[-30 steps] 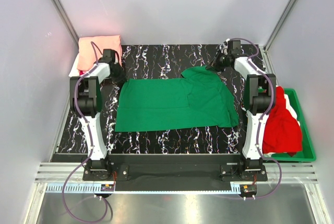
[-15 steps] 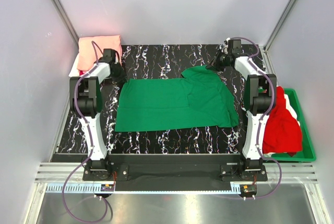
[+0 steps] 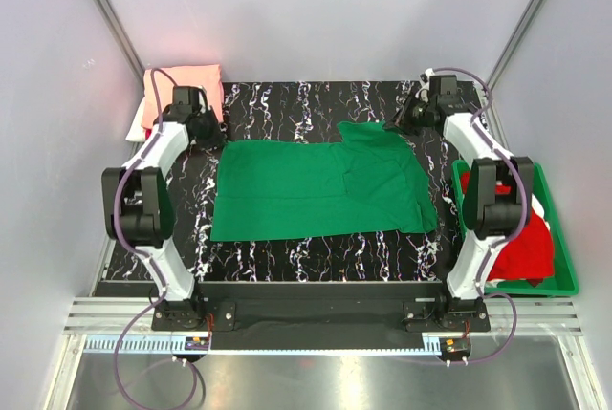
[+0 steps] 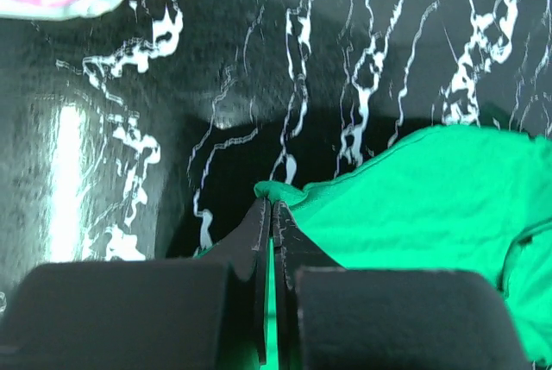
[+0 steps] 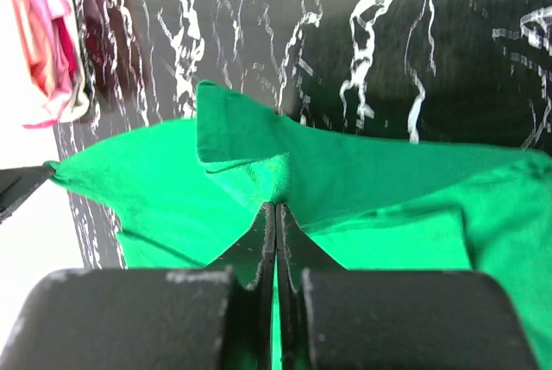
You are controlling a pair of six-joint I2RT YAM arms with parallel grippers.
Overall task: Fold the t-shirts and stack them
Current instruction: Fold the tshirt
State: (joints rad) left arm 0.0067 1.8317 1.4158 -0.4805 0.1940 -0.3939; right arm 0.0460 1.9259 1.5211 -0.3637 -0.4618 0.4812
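A bright green t-shirt lies spread flat in the middle of the black marbled table, its right part folded over. My left gripper is at the shirt's far left corner. In the left wrist view the gripper is shut on a small bunch of green cloth. At the far right corner my right gripper is shut too, and the right wrist view shows it pinching a fold of the green shirt. A salmon-peach t-shirt tops a folded stack at the far left.
At the right edge a green plastic bin holds a crumpled red t-shirt, partly behind the right arm. The folded stack shows pink and white edges in the right wrist view. Grey walls close in three sides.
Both arms have swung their elbows outward, and the grippers have shifted slightly back and outward. The far edge of the green shirt is drawn straighter. The right arm now covers more of the red shirt.
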